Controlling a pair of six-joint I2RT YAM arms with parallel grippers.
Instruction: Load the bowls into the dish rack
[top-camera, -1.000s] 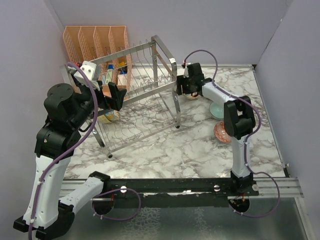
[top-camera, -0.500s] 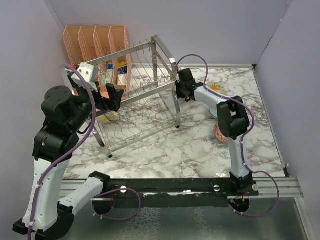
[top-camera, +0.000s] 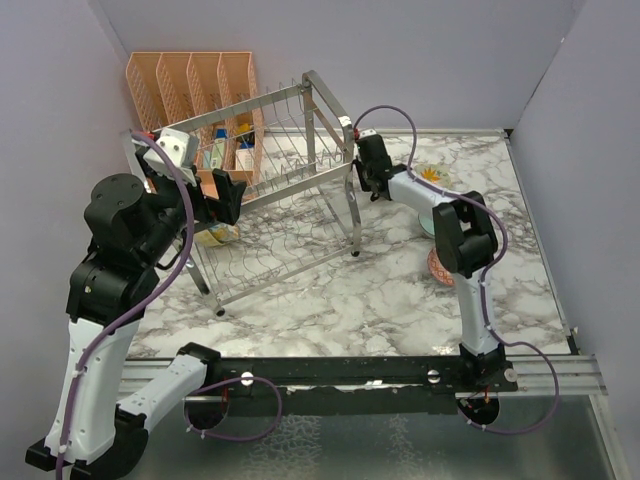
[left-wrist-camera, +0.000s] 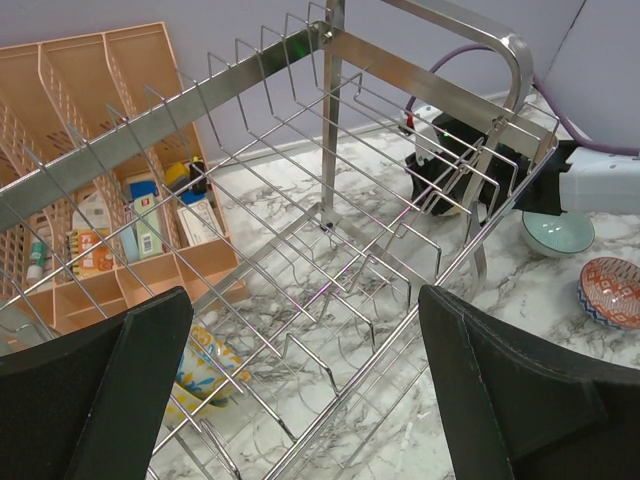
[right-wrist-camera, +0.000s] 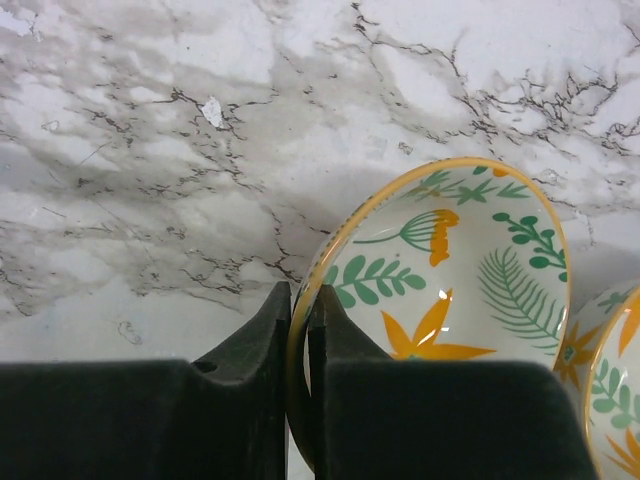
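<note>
Since it must reach the dish rack (left-wrist-camera: 330, 120), leaf-pattern bowl (right-wrist-camera: 450, 260): rim clamped between right gripper (right-wrist-camera: 299, 335) fingers.
Left gripper (left-wrist-camera: 305, 300): fingers released, rack beneath.

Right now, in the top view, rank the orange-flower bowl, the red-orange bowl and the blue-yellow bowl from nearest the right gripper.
1. orange-flower bowl, just right of the right gripper.
2. red-orange bowl, right side, nearer front.
3. blue-yellow bowl, at the dish rack's left end.
</note>
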